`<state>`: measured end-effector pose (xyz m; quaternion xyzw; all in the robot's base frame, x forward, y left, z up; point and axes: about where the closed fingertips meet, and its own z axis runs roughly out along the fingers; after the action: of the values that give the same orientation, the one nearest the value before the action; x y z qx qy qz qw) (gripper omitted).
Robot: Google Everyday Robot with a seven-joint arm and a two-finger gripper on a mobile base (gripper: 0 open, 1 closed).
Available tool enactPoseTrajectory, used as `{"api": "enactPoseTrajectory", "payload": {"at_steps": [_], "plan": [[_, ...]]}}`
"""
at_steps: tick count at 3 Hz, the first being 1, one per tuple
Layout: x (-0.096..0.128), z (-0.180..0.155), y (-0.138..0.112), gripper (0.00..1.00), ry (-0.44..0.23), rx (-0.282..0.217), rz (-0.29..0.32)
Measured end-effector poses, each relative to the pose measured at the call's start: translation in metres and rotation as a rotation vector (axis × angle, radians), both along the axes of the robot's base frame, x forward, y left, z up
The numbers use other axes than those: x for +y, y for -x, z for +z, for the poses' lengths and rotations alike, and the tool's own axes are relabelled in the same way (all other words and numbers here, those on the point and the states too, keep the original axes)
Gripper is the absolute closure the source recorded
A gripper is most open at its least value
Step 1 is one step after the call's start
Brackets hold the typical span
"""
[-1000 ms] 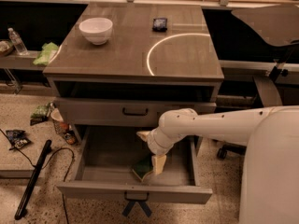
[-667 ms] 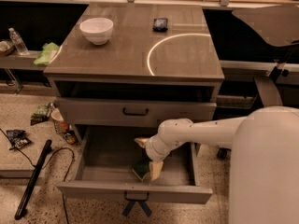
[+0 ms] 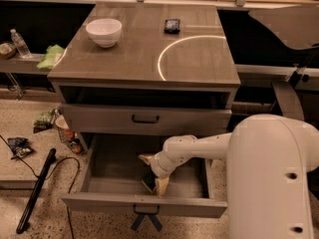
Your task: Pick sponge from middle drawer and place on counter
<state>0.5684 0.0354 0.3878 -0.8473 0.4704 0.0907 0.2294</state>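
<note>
Gripper (image 3: 153,172) low inside pulled-out middle drawer (image 3: 107,203); jaws spread apart; sponge (image 3: 148,182) on drawer floor near front wall, just beside one fingertip; contact not discernible.

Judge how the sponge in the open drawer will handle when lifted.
The sponge, small beside the gripper down at it in the middle drawer, is probably light. It looks like soft foam, so it would likely squash under a grip. Lying flat on the drawer floor, it seems unlikely to roll.
</note>
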Motion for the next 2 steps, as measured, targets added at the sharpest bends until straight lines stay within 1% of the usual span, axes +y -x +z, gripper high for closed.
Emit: {"api": "enactPoseTrajectory", "payload": {"at_steps": [1,2], "plan": [[0.006,-0.020,-0.009,0.04,0.026,-0.002,0.030],[0.013,-0.036,-0.012,0.34,0.028,0.029,0.049]]}}
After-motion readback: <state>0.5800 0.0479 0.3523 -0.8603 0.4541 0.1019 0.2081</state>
